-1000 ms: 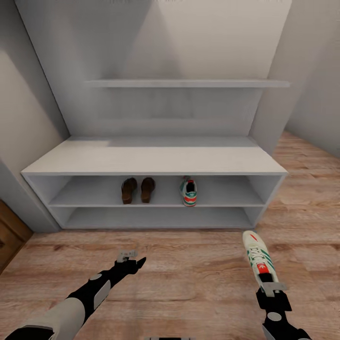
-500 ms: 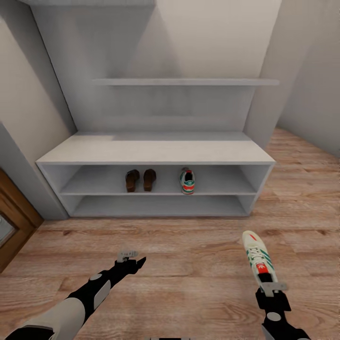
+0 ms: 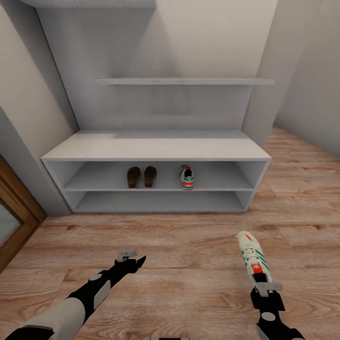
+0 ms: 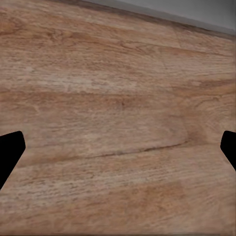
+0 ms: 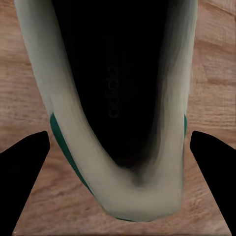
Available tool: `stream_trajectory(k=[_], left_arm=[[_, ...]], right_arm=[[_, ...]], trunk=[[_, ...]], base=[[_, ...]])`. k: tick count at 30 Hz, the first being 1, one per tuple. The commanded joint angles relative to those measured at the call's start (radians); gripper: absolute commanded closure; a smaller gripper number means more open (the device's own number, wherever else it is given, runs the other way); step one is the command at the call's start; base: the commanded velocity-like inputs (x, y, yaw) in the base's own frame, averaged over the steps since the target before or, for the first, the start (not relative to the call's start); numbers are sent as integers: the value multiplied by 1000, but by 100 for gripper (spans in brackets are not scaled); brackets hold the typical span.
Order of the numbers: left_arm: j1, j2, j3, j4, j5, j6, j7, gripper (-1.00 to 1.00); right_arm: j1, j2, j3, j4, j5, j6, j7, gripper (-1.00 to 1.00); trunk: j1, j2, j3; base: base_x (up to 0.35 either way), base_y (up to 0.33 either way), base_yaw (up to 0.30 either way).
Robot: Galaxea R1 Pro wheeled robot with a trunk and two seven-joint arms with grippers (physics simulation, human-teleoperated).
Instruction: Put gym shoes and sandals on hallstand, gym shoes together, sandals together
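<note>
Brown sandals (image 3: 140,176) and gym shoe (image 3: 187,177) on hallstand (image 3: 156,149)

You had one readable mark: "adidas" ran faintly in dark letters along the black insole of the gym shoe (image 5: 118,98), seen from the right wrist camera. Nothing legible showed on the other gym shoe (image 3: 187,177) on the hallstand (image 3: 156,151), nor on the sandals (image 3: 141,176).

The left arm (image 3: 75,302) has a pale grey forearm shell, then glossy black segments with a grey inset panel. Each black hand (image 3: 131,261) carries a small light-grey bracket. The right hand (image 3: 267,289) matches.
</note>
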Motion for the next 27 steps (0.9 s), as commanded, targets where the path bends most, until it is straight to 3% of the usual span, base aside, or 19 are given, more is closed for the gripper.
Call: stream_trajectory(k=[1, 27], left_arm=[[-1, 1, -8, 1, 9, -4, -1, -100], [-1, 1, -8, 1, 9, -5, -1, -100]], right_arm=[[-1, 4, 4, 1, 1, 0, -6, 100], [-1, 23, 5, 1, 0, -57, -3, 100]], trunk=[[0, 0, -1], [0, 0, -1]], base=[[-18, 0, 0], [-56, 0, 0]])
